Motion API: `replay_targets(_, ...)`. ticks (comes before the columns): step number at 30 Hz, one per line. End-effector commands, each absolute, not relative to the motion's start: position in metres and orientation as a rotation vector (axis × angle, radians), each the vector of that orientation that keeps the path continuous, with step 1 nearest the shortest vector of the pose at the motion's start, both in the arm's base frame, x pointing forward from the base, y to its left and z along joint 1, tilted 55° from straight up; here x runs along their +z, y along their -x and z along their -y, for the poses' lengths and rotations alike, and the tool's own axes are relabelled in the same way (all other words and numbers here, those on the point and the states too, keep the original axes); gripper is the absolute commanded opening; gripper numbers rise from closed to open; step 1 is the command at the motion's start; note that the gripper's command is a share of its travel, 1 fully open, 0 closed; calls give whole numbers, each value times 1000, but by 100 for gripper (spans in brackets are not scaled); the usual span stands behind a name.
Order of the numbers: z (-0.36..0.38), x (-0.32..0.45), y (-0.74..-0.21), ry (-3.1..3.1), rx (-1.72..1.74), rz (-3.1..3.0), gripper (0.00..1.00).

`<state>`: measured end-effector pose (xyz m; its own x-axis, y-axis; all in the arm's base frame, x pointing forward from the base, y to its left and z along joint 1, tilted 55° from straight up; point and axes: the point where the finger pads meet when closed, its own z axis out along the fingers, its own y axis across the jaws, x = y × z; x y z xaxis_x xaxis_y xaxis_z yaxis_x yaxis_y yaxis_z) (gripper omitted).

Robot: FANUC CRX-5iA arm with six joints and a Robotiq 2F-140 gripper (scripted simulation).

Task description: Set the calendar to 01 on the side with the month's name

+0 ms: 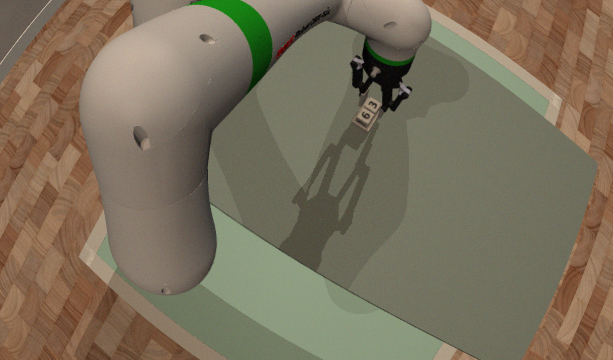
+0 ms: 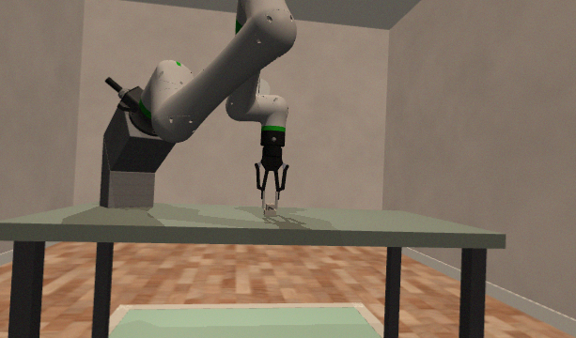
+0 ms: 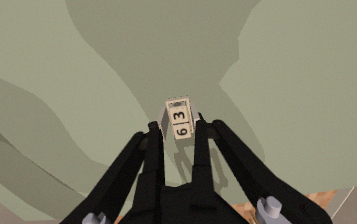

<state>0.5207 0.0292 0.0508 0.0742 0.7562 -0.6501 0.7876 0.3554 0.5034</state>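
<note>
The small beige block calendar (image 1: 366,116) (image 3: 180,120) (image 2: 270,210) lies on the grey-green table (image 1: 461,200), well back from its front edge. Seen from above, its two cubes show the digits 6 (image 1: 364,118) and 3 (image 1: 372,105). In the wrist view a narrow label strip (image 3: 178,102) sits at the far end, beyond the 3. My gripper (image 1: 379,103) (image 3: 178,111) (image 2: 270,206) is lowered to table height. Its fingers are partly open and stand on either side of the calendar at its 3 end. I cannot see them pressing on it.
The arm's base block (image 2: 128,174) stands at the table's back left. The arm's large links (image 1: 151,150) hang over the left part of the table. The table edges (image 2: 250,237) are far from the calendar.
</note>
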Motion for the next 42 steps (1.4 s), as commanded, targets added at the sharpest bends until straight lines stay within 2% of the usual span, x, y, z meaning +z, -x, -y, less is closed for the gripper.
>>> replay_targets(1, -29, 51, -521, -1394, -41, -1672, 16)
replay_targets(42, -41, 62, -508, -1394, -41, -1672, 16)
